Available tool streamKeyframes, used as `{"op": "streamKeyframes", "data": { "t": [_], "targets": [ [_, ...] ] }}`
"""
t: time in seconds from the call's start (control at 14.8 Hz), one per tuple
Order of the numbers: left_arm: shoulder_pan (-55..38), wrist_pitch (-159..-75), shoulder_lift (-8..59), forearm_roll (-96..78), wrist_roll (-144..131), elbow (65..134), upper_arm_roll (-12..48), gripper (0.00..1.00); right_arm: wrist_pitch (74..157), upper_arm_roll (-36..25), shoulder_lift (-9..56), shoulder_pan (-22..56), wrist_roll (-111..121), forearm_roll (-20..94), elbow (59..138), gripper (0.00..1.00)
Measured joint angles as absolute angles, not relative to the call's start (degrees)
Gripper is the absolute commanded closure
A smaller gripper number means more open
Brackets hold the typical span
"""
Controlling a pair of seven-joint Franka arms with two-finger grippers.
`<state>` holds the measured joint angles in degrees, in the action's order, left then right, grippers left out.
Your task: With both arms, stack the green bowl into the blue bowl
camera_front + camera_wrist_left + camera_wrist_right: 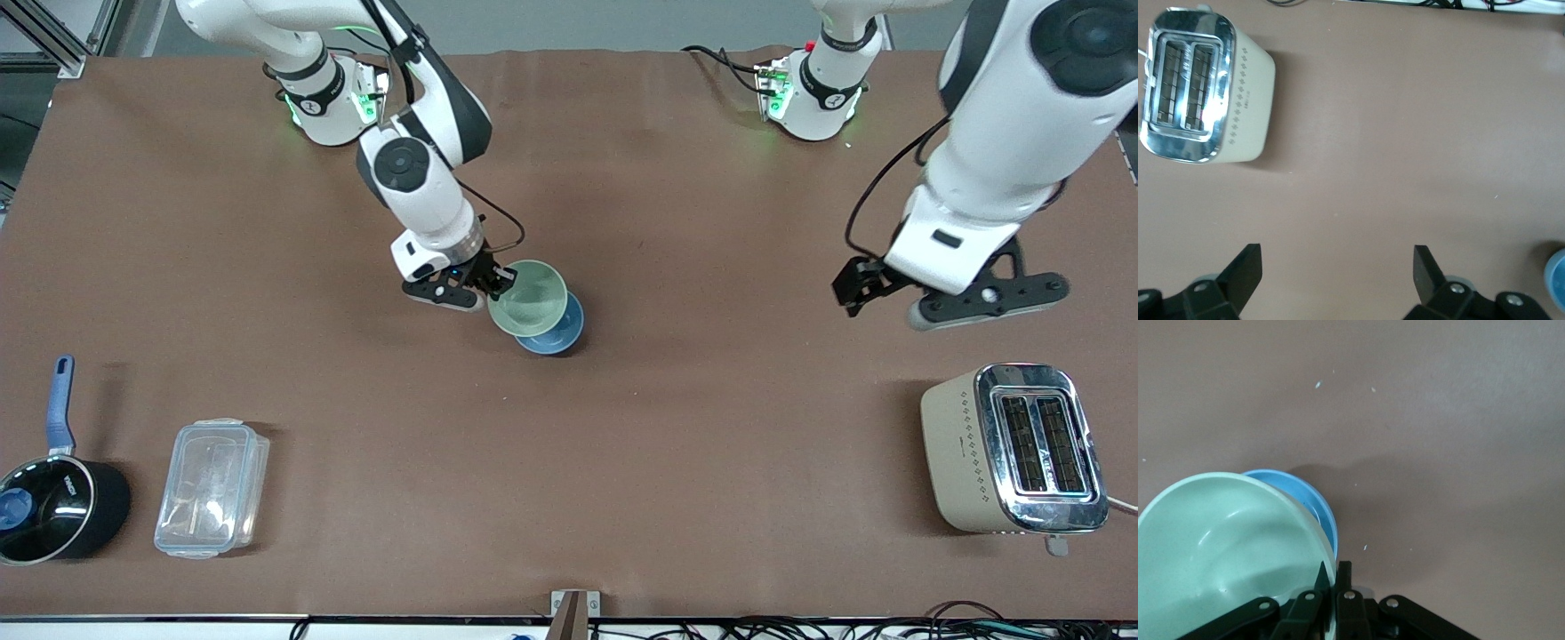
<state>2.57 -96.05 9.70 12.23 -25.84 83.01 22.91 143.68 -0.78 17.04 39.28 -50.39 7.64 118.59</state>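
While the right pincer (487, 286) is clamped on the rim of the green bowl (528, 298), that bowl hangs tilted just over the blue bowl (558, 331), a little above centre in the front view. It is round, with no long axis; its mouth tips up and toward the camera. Released askew, it could catch the blue rim and seat crooked, or perhaps nudge it along the desk (676, 444). The left pincer (876, 298) moves, jaws apart, in the frame's right above the toaster (1013, 449).

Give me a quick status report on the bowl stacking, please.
Right gripper shut on green bowl, over blue bowl. Left gripper open, moving above bare table. Nothing in the way.
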Motion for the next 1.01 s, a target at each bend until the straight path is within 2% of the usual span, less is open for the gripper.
{"op": "streamKeyframes", "data": {
  "t": [0.41,0.88,0.95,1.01],
  "targets": [
    [-2.39,-89.51,1.91,2.46,-11.09,87.12,7.01,0.00,143.85,-0.82,19.95,40.55,-52.59,6.82,115.55,0.99],
    [-3.17,-88.66,-2.22,1.15,-6.34,92.30,3.70,0.00,148.22,-1.00,24.65,40.58,-54.00,6.76,115.34,0.95],
    [-3.32,-88.66,-2.36,1.06,-6.36,92.38,3.74,0.00,148.22,-1.00,24.75,40.58,-54.36,6.76,115.34,0.91],
    [-3.52,-88.68,-2.45,1.05,-6.42,92.38,3.77,0.00,148.23,-1.01,24.74,40.58,-54.57,6.75,115.29,0.79]
  ]
}}
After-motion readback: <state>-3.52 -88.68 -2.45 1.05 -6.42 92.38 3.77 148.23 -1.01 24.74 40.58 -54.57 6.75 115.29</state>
